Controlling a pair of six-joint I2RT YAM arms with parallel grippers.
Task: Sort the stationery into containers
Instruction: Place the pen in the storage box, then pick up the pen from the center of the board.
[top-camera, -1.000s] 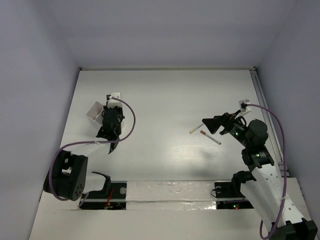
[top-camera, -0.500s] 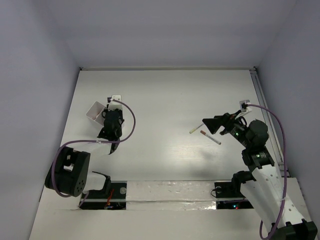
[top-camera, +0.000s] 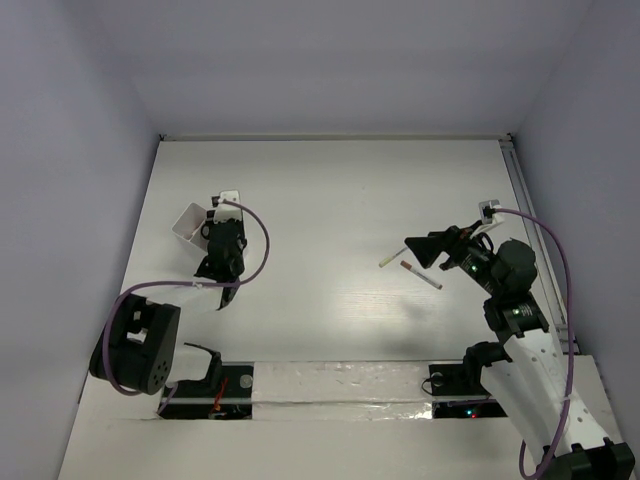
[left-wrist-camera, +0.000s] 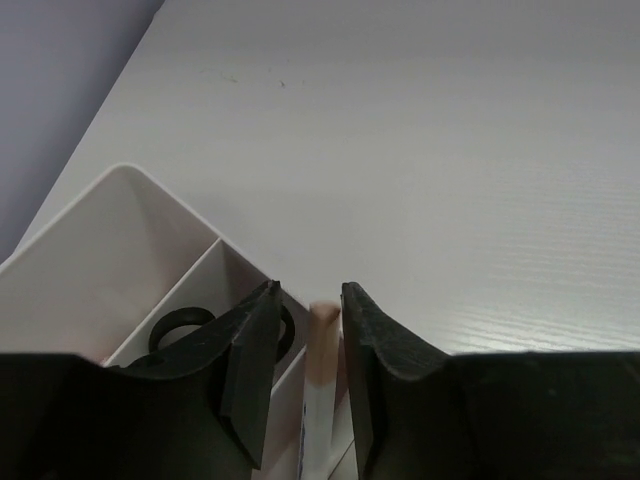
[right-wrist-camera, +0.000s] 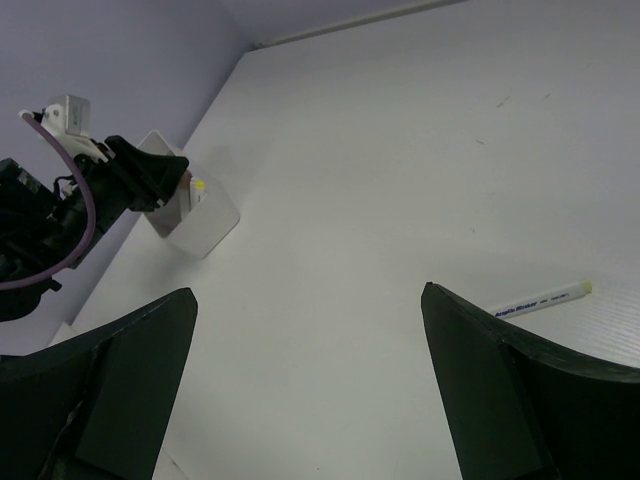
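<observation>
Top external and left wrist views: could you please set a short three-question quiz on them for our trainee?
1. True or false: the right gripper is open.
2. How many pens lie on the table beside it? A one, B two, C four.
3. In the left wrist view, what black thing lies in the white box?
Key: 1 true; 2 B; 3 the scissors.
</observation>
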